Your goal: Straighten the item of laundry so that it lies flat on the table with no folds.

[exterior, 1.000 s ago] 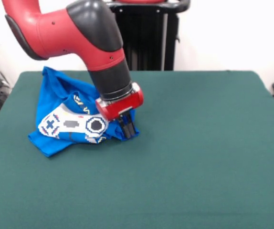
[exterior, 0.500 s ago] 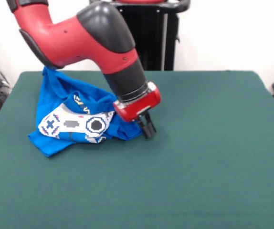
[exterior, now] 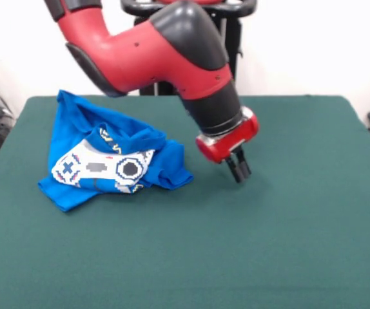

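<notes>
From the front, the bright blue short-sleeved T-shirt (exterior: 111, 158) with its white pixel-art controller print lies crumpled and folded on the left part of the dark green felt-topped table (exterior: 269, 244); the black hand (exterior: 239, 168) of the red and black arm hangs to the shirt's right, apart from the cloth and holding nothing; its fingers sit close together, though whether they are fully clenched I cannot tell.

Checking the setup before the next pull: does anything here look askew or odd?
Yes. The blue T-shirt sits crumpled in a heap at the picture's left of the green table, its controller print folded over and tilted. The gripper hangs beside it, apart from the cloth, holding nothing.
</notes>
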You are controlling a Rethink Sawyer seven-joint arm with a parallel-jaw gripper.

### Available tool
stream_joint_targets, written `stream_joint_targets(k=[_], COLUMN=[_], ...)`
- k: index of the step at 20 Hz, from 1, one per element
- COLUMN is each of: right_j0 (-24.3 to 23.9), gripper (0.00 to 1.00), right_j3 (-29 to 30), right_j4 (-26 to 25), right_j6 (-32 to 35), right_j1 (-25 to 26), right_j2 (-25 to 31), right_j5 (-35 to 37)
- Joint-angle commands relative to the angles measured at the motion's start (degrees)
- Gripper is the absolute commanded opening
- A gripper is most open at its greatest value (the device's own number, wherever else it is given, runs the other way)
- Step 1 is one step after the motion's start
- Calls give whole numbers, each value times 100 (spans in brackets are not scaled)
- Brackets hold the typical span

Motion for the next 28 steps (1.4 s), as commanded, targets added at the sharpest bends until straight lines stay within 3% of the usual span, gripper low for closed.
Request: stream_joint_targets(k=[1, 6, 9, 16, 23, 28], right_j0=[627, 1412, 1593, 2054, 2157, 2252], gripper=[0, 0, 0, 0, 0, 0], right_j3=[-220, -978, -1212, -1512, -1494, -1507], right_j4=[547, 308, 221, -133, -51, -54], right_j6=[1491, 1204, 1111, 1086, 949, 812], right_j1=[-841, -1404, -1470, -1184, -993, -843], right_j2=[-403, -1459, -1709, -2240, -2373, -2497], right_j5=[502, 1624, 1890, 1969, 1719, 1942])
